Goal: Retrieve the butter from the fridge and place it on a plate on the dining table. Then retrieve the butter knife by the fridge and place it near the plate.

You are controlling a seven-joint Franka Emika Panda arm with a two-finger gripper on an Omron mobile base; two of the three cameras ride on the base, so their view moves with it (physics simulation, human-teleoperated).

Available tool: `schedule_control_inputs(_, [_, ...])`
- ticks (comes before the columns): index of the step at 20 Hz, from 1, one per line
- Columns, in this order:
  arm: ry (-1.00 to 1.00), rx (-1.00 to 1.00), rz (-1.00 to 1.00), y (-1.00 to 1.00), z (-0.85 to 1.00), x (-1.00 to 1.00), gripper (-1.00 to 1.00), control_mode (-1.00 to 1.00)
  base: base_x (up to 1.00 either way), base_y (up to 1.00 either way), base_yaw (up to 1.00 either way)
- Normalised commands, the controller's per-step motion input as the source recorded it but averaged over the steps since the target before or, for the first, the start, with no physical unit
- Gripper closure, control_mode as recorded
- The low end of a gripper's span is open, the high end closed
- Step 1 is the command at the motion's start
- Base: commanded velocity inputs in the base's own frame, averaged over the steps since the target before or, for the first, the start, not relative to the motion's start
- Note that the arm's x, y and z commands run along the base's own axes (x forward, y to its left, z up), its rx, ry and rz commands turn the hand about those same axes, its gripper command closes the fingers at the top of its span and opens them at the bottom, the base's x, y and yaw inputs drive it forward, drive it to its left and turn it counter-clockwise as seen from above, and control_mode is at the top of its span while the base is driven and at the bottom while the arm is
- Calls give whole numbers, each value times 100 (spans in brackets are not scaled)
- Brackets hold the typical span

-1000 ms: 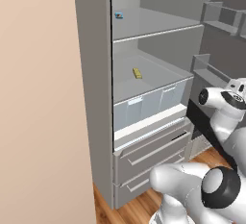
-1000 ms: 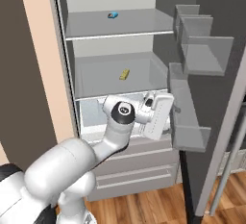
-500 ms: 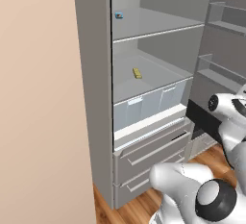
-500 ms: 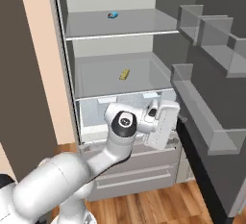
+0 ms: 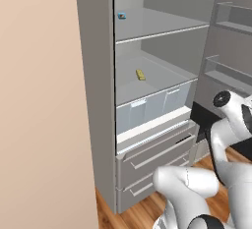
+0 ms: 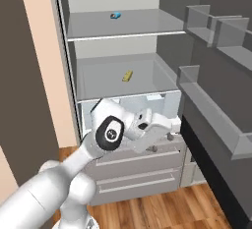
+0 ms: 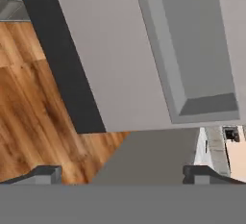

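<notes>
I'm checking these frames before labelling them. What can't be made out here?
- Plate, table and knife: outside all three views.
- Butter: too small to show a wrapper or its exact shape, on the fridge middle shelf.
- Blue packet: too small to identify, upper shelf.
- Pincer: open, holding nothing; its body is cut off by the hand view's bottom edge.

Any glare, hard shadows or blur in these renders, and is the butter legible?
Left base view: flat, even light, no glare or hard shadows; the butter is tiny but sharp on the fridge shelf. Right base view: the same soft shading, with the butter legible. Hand view: slightly soft close-up of grey fridge panels and wood floor, strongly tilted.
</notes>
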Motion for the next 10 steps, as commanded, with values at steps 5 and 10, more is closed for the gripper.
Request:
schedule_control_inputs(5, [-21,75,-18,98,-9,0,-100,-100,0,0,0])
schedule_control_inputs(10, [-11,71,-15,94,-19,-4,-100,-100,0,0,0])
